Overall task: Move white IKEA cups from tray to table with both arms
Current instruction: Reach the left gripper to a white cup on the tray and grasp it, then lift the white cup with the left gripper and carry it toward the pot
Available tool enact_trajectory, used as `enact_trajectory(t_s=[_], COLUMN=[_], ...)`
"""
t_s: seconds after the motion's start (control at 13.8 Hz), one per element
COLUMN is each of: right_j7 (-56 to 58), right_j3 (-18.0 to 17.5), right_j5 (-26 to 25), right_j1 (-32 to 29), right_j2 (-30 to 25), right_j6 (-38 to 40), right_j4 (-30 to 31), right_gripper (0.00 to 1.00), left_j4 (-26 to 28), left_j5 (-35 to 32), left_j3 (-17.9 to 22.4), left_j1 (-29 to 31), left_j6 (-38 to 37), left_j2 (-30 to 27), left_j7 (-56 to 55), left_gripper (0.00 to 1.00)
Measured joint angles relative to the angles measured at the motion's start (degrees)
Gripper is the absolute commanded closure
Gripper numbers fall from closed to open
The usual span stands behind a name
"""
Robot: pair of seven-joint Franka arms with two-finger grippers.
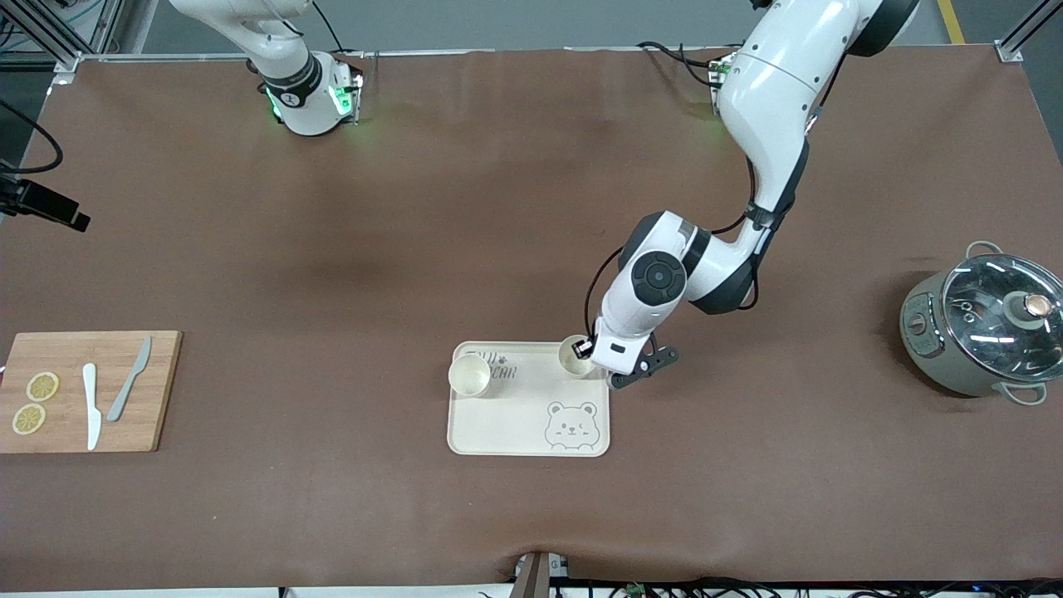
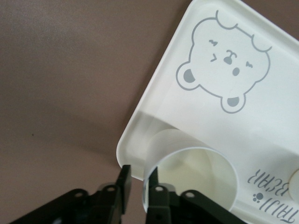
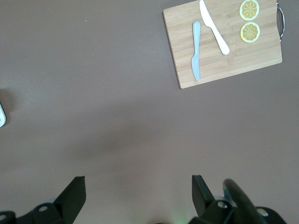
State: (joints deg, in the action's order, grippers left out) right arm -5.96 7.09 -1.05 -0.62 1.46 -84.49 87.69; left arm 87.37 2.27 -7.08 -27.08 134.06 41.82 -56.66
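The left gripper (image 1: 591, 349) is down at the corner of the tray (image 1: 507, 432) that lies toward the left arm's end of the desk (image 1: 498, 208). Its two fingers (image 2: 125, 186) stand on either side of the wall of one cup (image 2: 187, 175), one finger inside the rim and one outside, so it is grasping this cup by its thin wall. I judge this pinch was chosen because the cup has no handle. The cup seems to rest on the tray, not yet lifted.

The second cup (image 1: 469, 374) stands on the tray beside the gripper, toward the right arm's end.

The left arm reaches forward from its base, bent at the elbow, the wrist pointing down.

The right gripper (image 3: 138, 196) is released, fingers wide apart, high over bare desk; this arm waits.
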Motion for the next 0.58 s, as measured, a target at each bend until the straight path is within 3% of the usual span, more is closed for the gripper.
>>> enact_trajectory(t_s=[0.36,0.58], right_j7=[0.02,0.02], right_j3=[-0.06,0.06], right_j5=[-0.23,-0.31], right_j1=[0.0,-0.07], right_j2=[1.89,4.94], right_j6=[-0.01,0.32], right_j4=[-0.18,-0.1], right_gripper=[0.0,0.0], left_j4=[-3.45,-5.76], left_j5=[-1.06,-1.67], left_j3=[0.72,1.14], left_j1=[0.28,2.6], left_j6=[-0.26,-8.05], left_j2=[-0.64,-5.55], left_j7=[6.6,8.9], left_gripper=[1.0,1.0])
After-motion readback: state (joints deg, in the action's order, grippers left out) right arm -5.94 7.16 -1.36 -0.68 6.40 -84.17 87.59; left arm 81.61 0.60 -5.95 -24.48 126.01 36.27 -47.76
